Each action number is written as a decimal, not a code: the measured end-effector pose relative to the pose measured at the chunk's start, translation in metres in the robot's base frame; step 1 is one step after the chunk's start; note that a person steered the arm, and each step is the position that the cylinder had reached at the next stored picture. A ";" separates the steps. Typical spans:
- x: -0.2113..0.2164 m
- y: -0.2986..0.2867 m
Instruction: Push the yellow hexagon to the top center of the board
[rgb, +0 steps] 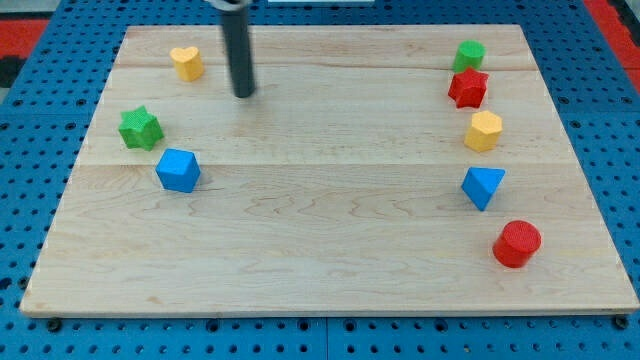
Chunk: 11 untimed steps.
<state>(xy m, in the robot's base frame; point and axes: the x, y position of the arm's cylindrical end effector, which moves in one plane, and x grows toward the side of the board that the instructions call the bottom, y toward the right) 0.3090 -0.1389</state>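
The rod (238, 50) is cut off by the view's top edge, so the arm above it goes unseen. The green block (468, 54) at the view's upper right is too small to tell its shape.

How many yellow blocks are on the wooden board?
2. A yellow heart block sits at the view's top left, and a yellow hexagon block on the right between red star and blue triangle. None look hidden.

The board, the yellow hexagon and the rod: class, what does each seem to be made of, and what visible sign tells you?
Board: pale wood, matt, with grain lines and plank seams.
Yellow hexagon: probably plastic, one even colour, dull finish; possibly painted, the look leaves it open.
Rod ending in my tip: dark, smooth, faint sheen, metal or plastic; it stands right of the yellow heart.
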 end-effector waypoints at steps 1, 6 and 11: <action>-0.014 -0.047; -0.049 0.012; -0.070 0.168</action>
